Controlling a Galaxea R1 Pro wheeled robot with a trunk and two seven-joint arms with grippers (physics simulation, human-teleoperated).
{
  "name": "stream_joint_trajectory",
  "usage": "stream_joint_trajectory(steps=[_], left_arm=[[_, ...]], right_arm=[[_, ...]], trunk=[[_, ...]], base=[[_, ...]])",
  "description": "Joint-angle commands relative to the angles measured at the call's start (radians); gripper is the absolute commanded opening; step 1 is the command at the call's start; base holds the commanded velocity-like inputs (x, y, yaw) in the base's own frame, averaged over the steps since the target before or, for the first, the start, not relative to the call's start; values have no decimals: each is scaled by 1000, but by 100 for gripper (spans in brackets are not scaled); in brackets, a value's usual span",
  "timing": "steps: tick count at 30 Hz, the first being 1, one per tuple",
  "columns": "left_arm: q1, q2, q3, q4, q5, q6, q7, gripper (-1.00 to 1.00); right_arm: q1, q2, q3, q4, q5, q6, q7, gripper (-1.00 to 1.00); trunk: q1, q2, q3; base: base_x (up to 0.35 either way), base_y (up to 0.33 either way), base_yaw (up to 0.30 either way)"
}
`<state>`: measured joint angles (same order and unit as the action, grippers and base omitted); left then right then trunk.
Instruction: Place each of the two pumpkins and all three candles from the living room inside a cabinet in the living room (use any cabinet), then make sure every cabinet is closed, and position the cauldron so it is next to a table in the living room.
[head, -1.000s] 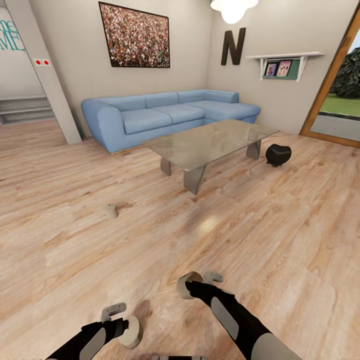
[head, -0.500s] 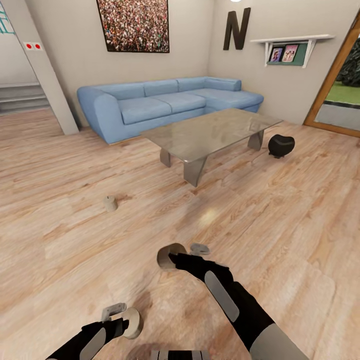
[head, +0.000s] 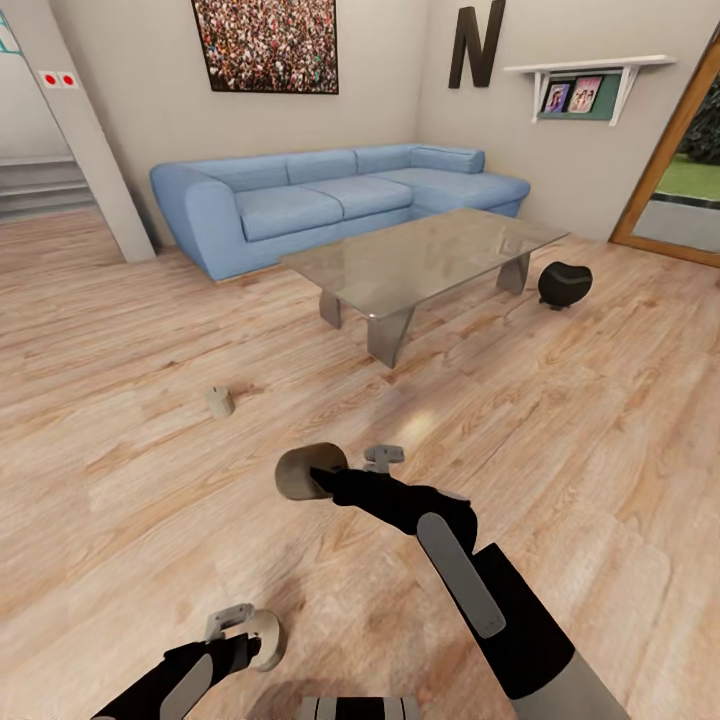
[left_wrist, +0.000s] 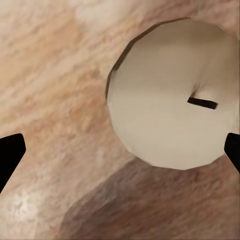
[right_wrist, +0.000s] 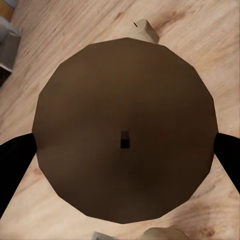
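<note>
My right gripper (head: 345, 470) is shut on a brown candle (head: 308, 472), held above the plank floor; the right wrist view has that candle (right_wrist: 125, 130) between both fingers (right_wrist: 15, 165). My left gripper (head: 238, 622) hangs open just over a pale candle (head: 265, 640) that stands on the floor; in the left wrist view the candle (left_wrist: 170, 95) sits off to one side between wide-apart fingertips (left_wrist: 10, 156). A third candle (head: 220, 401) stands alone on the floor further ahead. The black cauldron (head: 564, 284) sits on the floor close to the glass table (head: 425, 255). Pumpkins and cabinet are out of view.
A blue corner sofa (head: 330, 200) lines the far wall behind the table. A grey pillar (head: 85, 140) and steps stand at the far left, and a doorway to outside (head: 680, 180) is at the far right. Wood floor stretches between me and the table.
My right gripper has carried its candle forward and to the left, away from my body. The left arm has barely moved. The camera has shifted, sliding the room up the picture.
</note>
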<state>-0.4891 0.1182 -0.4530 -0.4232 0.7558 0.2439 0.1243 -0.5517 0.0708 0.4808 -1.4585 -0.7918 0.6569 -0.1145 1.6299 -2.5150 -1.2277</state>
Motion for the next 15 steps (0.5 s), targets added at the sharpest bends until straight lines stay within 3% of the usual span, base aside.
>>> stream_joint_trajectory(steps=[1,9,15], left_arm=[[0,1,-8,-4,11,3,8,100],[0,3,-10,-18,13,7,1,100],[-4,6,-9,-106,14,22,1,100]], right_arm=[[-1,0,0,0,-11,3,-11,-100],[-1,-1,-1,4,-12,4,-11,-100],[-1,-1,-1,-4,-14,4,-11,-100]], trunk=[[0,0,-1],[0,0,-1],[0,0,-1]], base=[[0,0,0],[0,0,0],[0,0,0]])
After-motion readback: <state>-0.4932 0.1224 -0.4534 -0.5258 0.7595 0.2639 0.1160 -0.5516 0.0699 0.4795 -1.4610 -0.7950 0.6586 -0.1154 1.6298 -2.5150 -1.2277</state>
